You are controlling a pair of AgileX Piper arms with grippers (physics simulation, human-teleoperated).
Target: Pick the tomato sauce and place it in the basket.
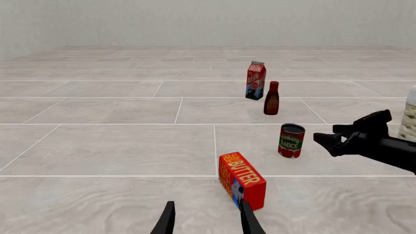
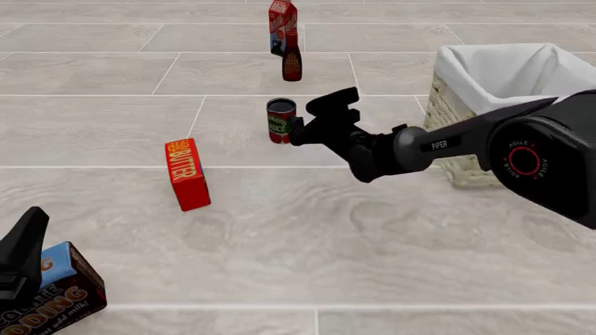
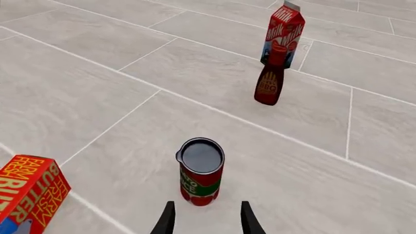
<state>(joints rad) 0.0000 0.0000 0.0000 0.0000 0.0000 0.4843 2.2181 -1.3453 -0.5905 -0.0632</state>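
Tomato sauce point(image 3: 200, 171) stands upright on the tiled floor just ahead of the right gripper point(image 3: 204, 218), whose two dark fingers are spread apart with nothing between them; the can sits near the fingertips, not yet inside the gap. In the front view the right gripper point(image 2: 300, 127) hovers just beside the can point(image 2: 280, 120), reaching in from the right. Beyond the can, farther from the arms, a dark red-brown sauce bottle point(image 2: 292, 64) stands upright, with a tall red milk carton point(image 2: 281, 22) close behind it. Behind the right arm sits the wicker basket point(image 2: 453, 112), its white cloth lining folded over the rim, well apart from the can. To the left and nearer, a red butter box point(image 2: 186, 173) lies on its long side on the floor. The left gripper point(image 1: 206, 220) has its fingers parted and empty, pointed toward the butter box point(image 1: 242, 180). At the lower left of the front view a chocolate pudding box point(image 2: 58, 294) lies beside the left arm.
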